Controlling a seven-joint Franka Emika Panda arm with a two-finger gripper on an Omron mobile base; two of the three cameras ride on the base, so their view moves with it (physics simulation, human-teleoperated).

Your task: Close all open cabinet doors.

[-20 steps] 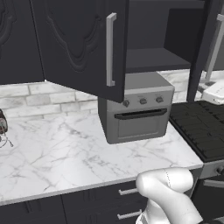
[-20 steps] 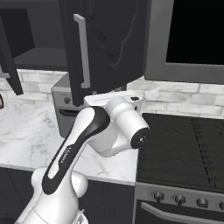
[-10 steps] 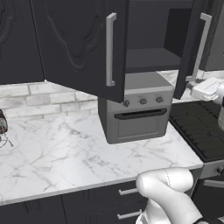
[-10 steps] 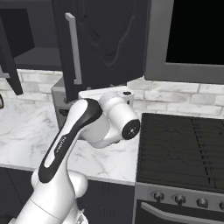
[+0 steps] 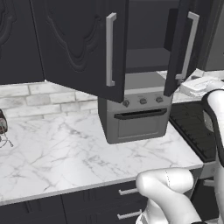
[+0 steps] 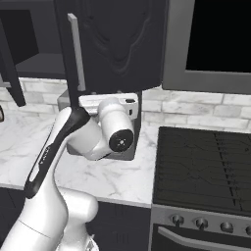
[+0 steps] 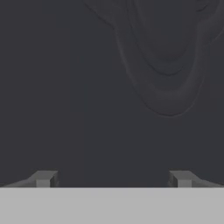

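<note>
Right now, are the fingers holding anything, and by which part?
Nothing is held. The fingers stand wide apart, facing the carved face of the right cabinet door, with nothing between them.

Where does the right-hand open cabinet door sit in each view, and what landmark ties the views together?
Left base view: the right door is upper right, nearly edge-on, handle facing right.
Right base view: upper centre, carved face towards the camera, handle at its left edge.
Hand view: its carved face is close ahead.
Landmark: the stove, below the door at right in the left base view, lower right in the right base view.
</note>
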